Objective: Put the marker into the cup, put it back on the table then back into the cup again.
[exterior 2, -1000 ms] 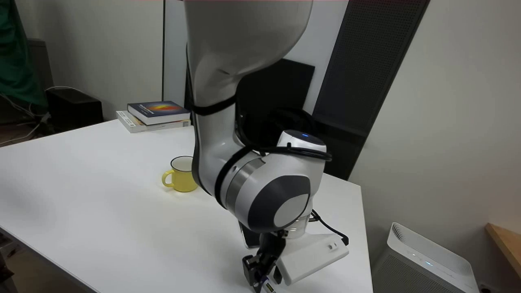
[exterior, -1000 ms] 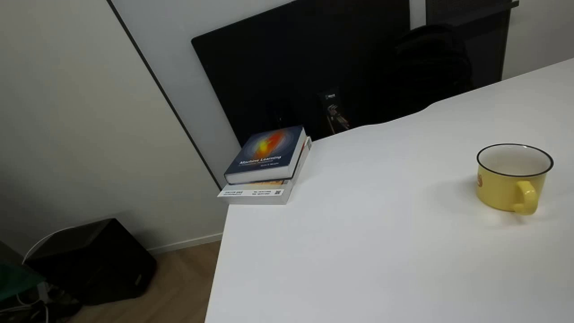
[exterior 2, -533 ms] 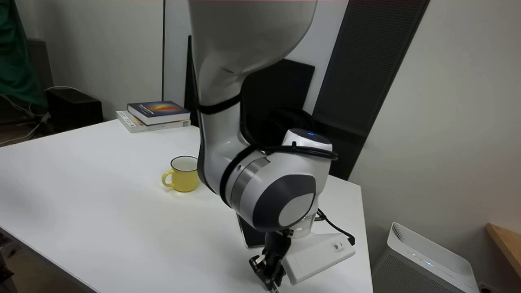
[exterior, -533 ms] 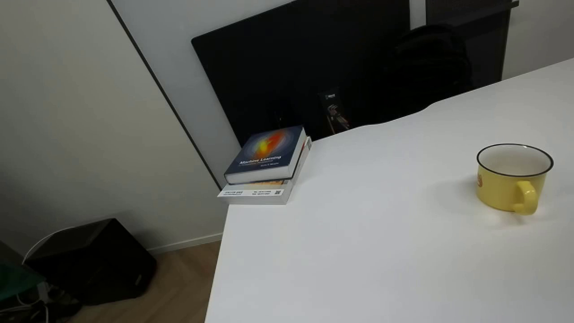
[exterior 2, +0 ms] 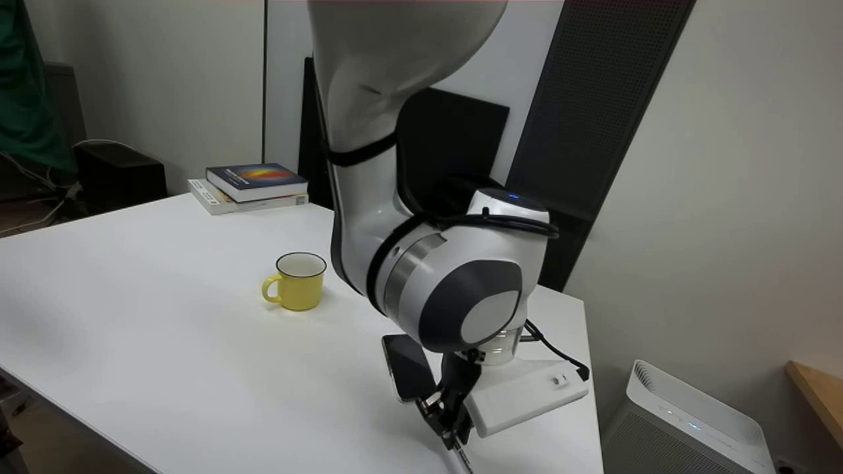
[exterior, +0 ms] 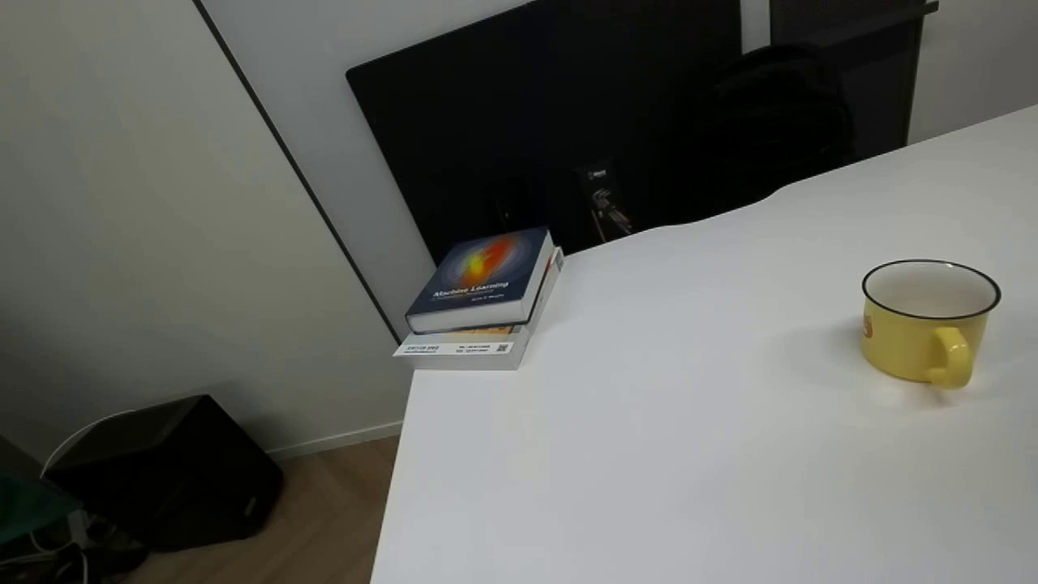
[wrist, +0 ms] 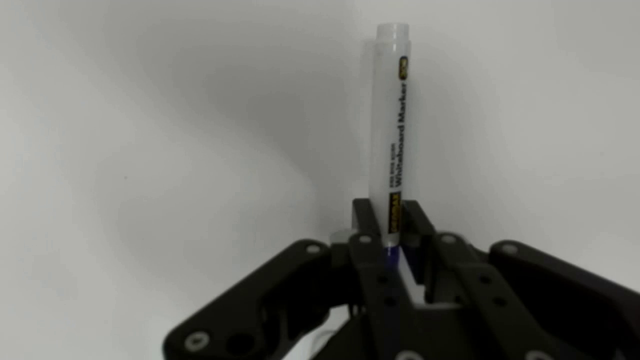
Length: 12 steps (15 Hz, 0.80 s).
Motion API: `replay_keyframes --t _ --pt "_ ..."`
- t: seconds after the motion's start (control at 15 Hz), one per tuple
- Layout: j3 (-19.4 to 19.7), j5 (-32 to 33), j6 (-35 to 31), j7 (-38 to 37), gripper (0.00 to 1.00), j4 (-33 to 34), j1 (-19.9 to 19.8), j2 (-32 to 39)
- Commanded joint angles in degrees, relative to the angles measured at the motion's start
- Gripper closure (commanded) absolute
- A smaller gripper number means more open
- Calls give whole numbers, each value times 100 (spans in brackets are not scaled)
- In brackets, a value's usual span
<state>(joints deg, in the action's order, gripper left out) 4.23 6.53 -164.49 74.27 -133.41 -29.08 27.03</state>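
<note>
In an exterior view, left to right: the yellow cup [exterior 2: 299,289] stands upright on the white table [exterior 2: 197,368]. Next is a dark phone-like device [exterior 2: 407,365], lying flat. To its right and lower in the picture is the gripper [exterior 2: 454,442], clenched on the marker [wrist: 390,125] near its blue end; the pale end projects beyond the jaws.

Governing relation for the transfer: the cup lies up-picture and left of the gripper, well apart, with the device between. The marker's long axis slants down and right, its free end directed away from the cup. The next move probably requires a lift, a traverse past the device, and steeper alignment over the cup's mouth.

Not determinable: cup floor, hidden by its wall; blue end, largely covered by the jaws; marker-to-table contact; which placement of the sequence applies. The marker's free end may be cut off here; the wrist view shows it.
</note>
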Motion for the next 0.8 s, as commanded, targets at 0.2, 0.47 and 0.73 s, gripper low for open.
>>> replay_keyframes --t 0.2,0.47,0.73 --pt "-384 -406 -192 -355 95 -263 423 -707" --pt "-733 -682 -237 -478 95 -209 744 -1025" --pt "-945 -878 -230 -612 95 13 1107 -1222"
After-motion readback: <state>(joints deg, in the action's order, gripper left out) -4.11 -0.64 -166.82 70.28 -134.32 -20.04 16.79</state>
